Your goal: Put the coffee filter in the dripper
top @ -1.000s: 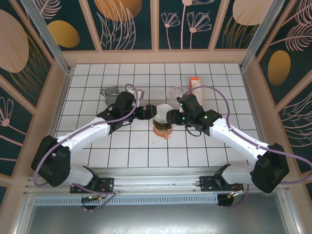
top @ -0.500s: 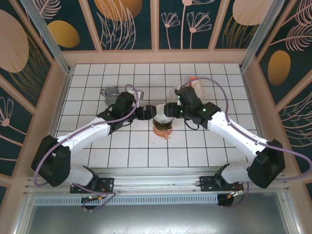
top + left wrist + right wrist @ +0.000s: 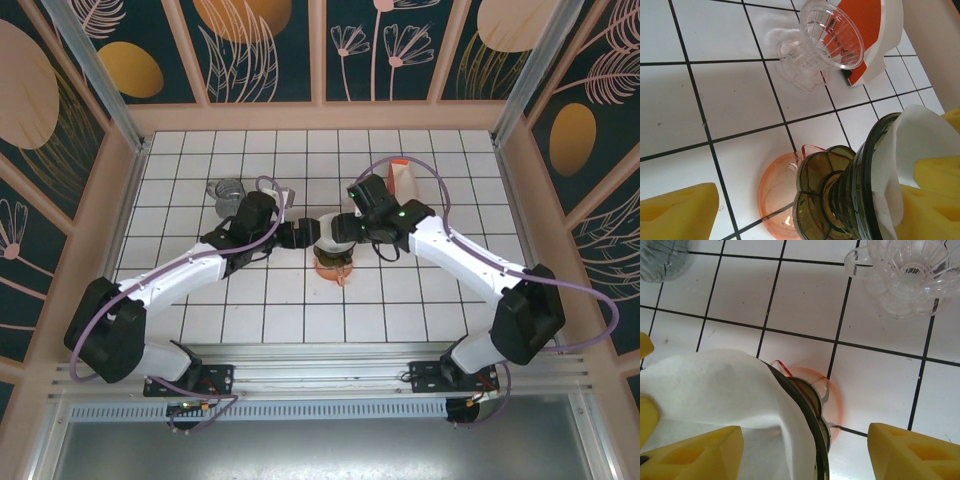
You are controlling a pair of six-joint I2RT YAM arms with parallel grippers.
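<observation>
Straddling the dark dripper [image 3: 840,200], left gripper [image 3: 308,232] fingers stand wide. Right gripper [image 3: 348,228] also spread, above the filter [image 3: 715,385], mid-frame.

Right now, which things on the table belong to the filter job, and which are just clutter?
Job:
- coffee filter, already sitting in the dripper
- dark dripper

Lying about:
- clear dripper
- orange and white box
- orange translucent piece below the dark dripper
- glass cup
</observation>
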